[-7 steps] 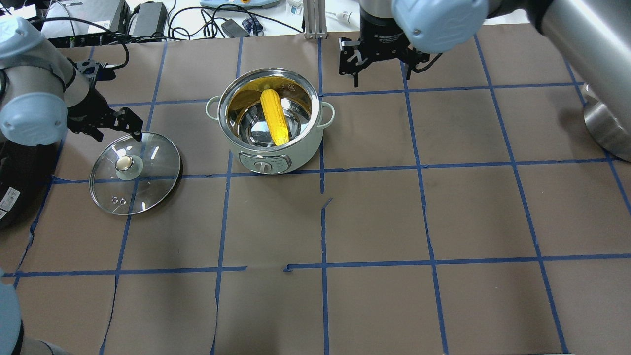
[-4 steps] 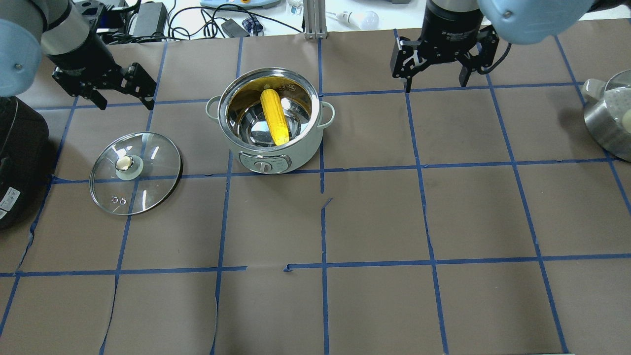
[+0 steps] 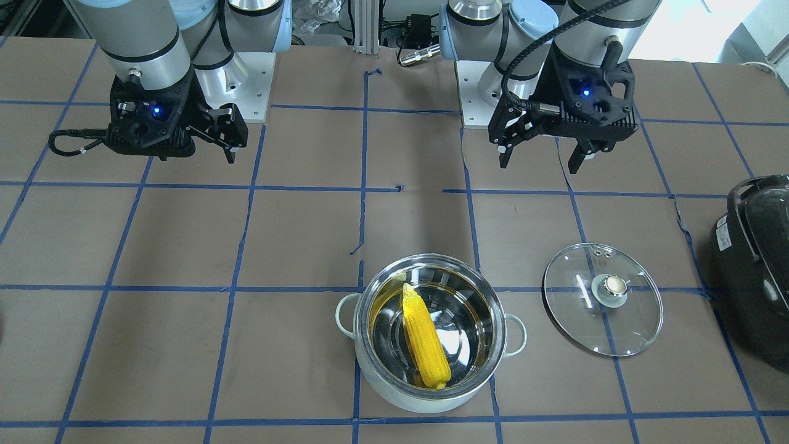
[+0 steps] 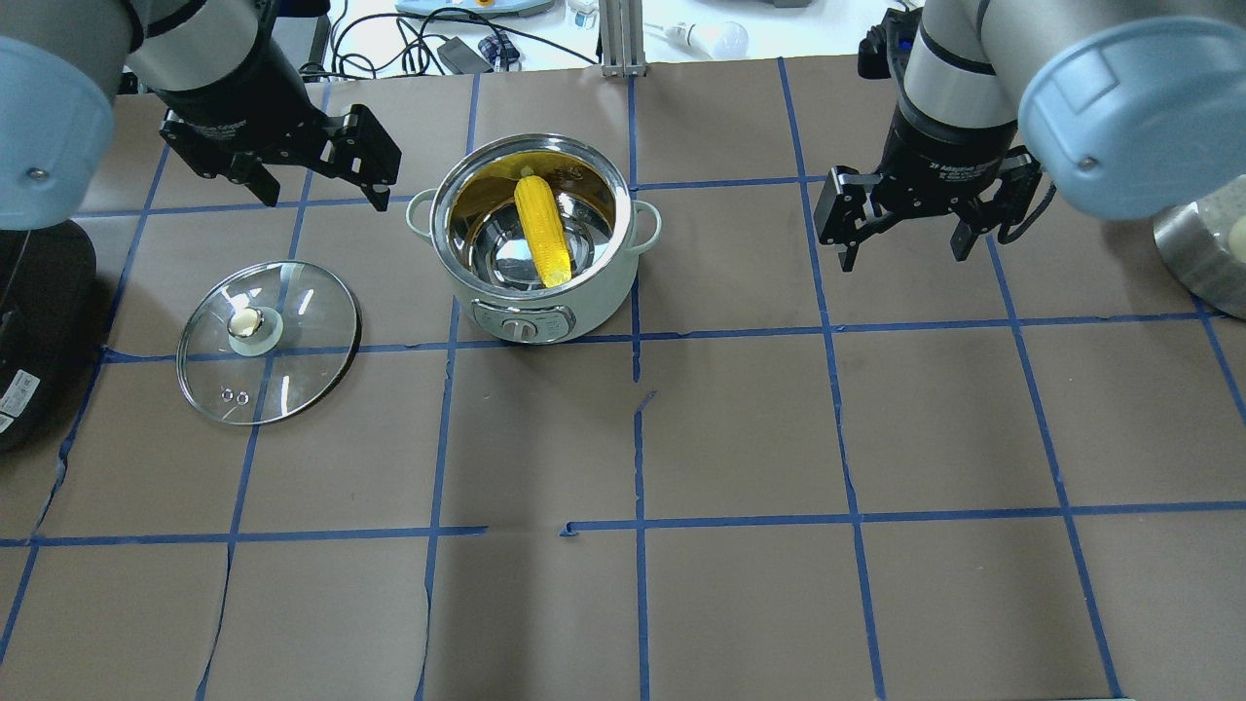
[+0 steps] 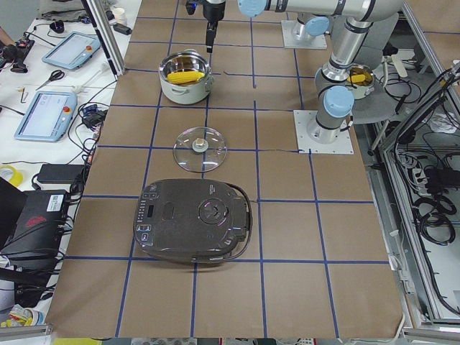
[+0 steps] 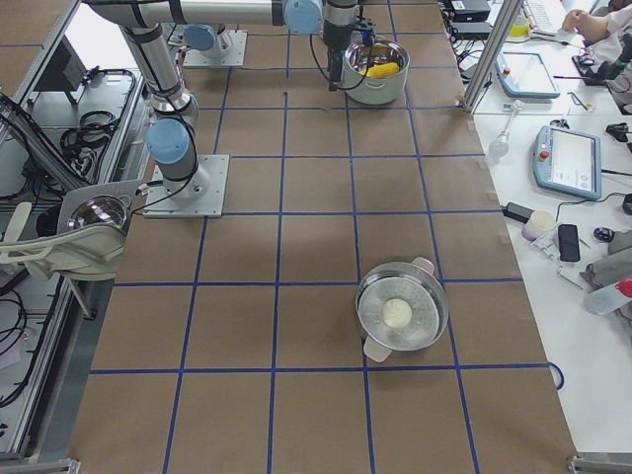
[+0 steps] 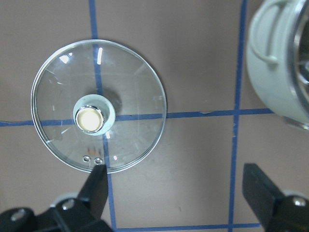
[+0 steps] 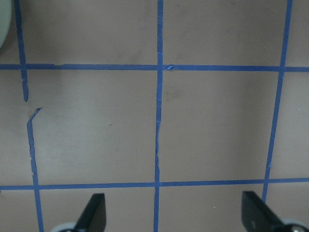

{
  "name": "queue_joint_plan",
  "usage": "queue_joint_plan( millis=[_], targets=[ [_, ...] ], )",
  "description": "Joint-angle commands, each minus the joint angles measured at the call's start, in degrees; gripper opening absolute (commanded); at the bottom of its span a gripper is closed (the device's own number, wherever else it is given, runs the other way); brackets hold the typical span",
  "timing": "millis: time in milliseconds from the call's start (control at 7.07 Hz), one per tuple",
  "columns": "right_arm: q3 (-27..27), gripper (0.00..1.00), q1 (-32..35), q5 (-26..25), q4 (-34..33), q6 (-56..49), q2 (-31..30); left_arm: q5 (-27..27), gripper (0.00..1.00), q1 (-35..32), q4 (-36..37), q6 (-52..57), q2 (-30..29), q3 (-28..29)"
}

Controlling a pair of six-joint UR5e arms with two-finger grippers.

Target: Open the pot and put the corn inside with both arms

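Observation:
The pot [image 4: 596, 292] stands open at the table's middle back, and the yellow corn [image 4: 541, 232] lies inside it, leaning on the inner wall. The pot [image 3: 394, 398] and corn [image 3: 424, 337] also show in the front view. The glass lid [image 4: 268, 341] lies flat on the table left of the pot, knob up, and also shows in the left wrist view [image 7: 99, 106]. My left gripper [image 4: 326, 200] is open and empty, raised behind the lid and left of the pot. My right gripper [image 4: 904, 260] is open and empty, raised over bare table well right of the pot.
A large black appliance [image 4: 39, 331] sits at the table's left edge beside the lid. A steel steamer pot [image 4: 1202, 243] with a pale round item inside stands at the right edge. Blue tape lines grid the brown table cover.
My left gripper has risen away from the lid's edge and moved back and right toward the pot. My right gripper has moved right and nearer. Both stay open; pot, corn and lid have not moved.

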Motion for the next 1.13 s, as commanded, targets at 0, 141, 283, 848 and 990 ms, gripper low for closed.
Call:
queue_joint_plan(
  millis=[0, 141, 283, 848, 990],
  targets=[
    [-0.38, 1.00, -0.18, 0.06, 0.77, 0.29, -2.67, -0.27, 1.00, -0.49, -1.74, -0.37, 2.02, -0.64],
    [-1.17, 1.00, -0.27, -0.03, 2.35, -0.14, -3.21, -0.18, 1.00, -0.49, -1.75, -0.37, 2.38, -1.08],
    [-3.27, 1.00, -0.27, 0.14, 4.97, -0.15, -3.30, -0.01, 1.00, -0.49, -1.75, -0.37, 2.73, -1.18],
    [-4.69, 1.00, -0.53, 0.15, 5.26, 0.55, -3.39, 0.17, 1.00, -0.49, -1.75, -0.55, 3.08, -1.27],
    [-4.96, 1.00, -0.45, 0.15, 5.35, 0.64, -3.39, 0.17, 1.00, -0.41, -1.84, -0.55, 3.09, -1.35]
  ],
)
